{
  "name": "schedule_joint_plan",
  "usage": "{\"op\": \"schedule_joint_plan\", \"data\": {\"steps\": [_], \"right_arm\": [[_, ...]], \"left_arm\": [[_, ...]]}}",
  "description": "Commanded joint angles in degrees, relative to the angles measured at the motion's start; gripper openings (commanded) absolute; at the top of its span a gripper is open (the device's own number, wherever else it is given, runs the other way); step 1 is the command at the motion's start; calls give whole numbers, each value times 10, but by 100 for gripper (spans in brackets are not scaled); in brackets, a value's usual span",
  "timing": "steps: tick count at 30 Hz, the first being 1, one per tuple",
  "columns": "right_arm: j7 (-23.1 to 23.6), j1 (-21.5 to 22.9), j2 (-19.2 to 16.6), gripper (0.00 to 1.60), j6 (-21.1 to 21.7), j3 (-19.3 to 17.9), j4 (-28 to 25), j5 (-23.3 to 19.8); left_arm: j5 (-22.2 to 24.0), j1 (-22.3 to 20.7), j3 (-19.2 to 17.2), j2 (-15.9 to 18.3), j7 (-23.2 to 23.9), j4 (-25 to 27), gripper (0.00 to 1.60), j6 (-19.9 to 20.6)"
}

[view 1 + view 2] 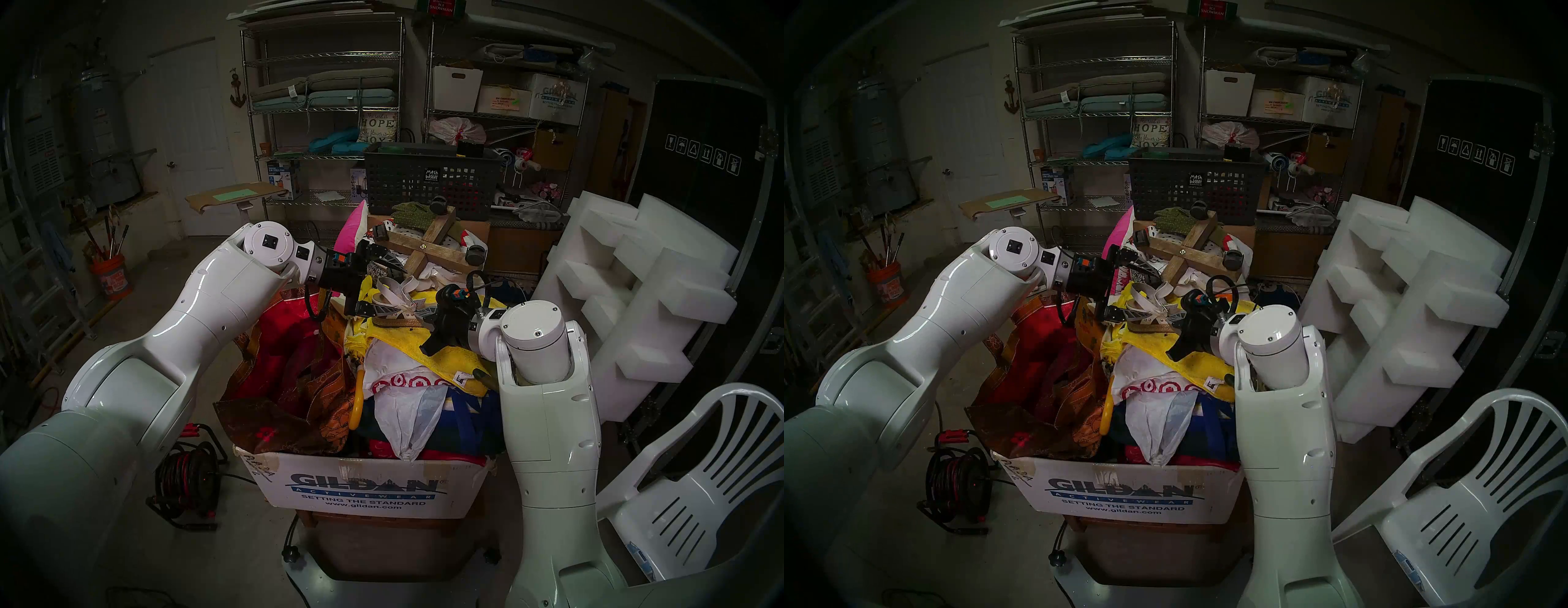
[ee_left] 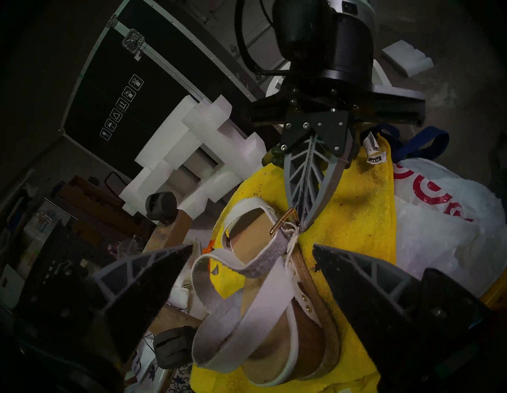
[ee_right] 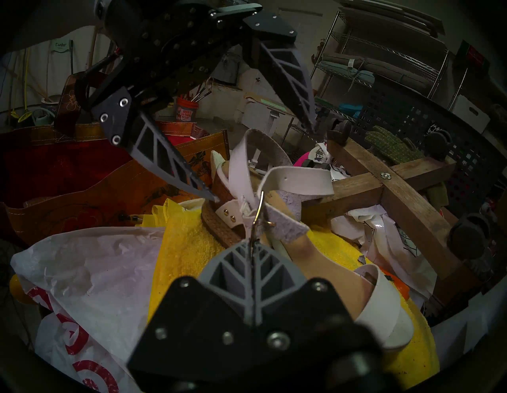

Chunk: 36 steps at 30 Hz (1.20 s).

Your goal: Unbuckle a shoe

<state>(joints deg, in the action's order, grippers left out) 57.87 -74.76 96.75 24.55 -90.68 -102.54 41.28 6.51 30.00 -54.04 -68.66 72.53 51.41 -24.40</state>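
The shoe [image 1: 394, 303] [image 2: 274, 315], a cream-white strappy sandal with a tan footbed and cork sole, lies on a yellow towel [image 1: 445, 352] [image 2: 356, 219] on top of the pile. My right gripper [image 1: 419, 313] [image 3: 253, 241] is shut on the small gold buckle [image 2: 284, 223] [image 3: 259, 211] at the ankle strap. My left gripper [image 1: 388, 288] [image 2: 252, 247] is open, one finger on each side of the shoe's heel end, holding nothing. The ankle strap [image 2: 263, 260] curls loosely beside the buckle; whether it is still threaded I cannot tell.
The pile fills a Gildan cardboard box [image 1: 360, 488]. A wooden cross with caster wheels [image 1: 432, 246], green gloves [image 1: 413, 210] and a dark mesh basket [image 1: 428, 182] sit just behind the shoe. To the left is a red tote bag [image 1: 288, 373]; to the right, white foam blocks [image 1: 636, 276] and a plastic chair [image 1: 700, 488].
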Motion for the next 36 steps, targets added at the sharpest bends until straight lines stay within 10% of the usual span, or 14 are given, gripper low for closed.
{"op": "schedule_joint_plan", "data": {"steps": [1,11,36], "right_arm": [[0,5,1,0,-3,2,-11,-2],[3,5,2,0,-4,1,-12,-3],[4,2,2,0,-6,5,-13,-3]], "left_arm": [[37,-48,-17,-9,44,-1,154,38],[9,-105,-11,-37,85,-51,153,109],[70,-176,39,-62,125,-176,148,128]]}}
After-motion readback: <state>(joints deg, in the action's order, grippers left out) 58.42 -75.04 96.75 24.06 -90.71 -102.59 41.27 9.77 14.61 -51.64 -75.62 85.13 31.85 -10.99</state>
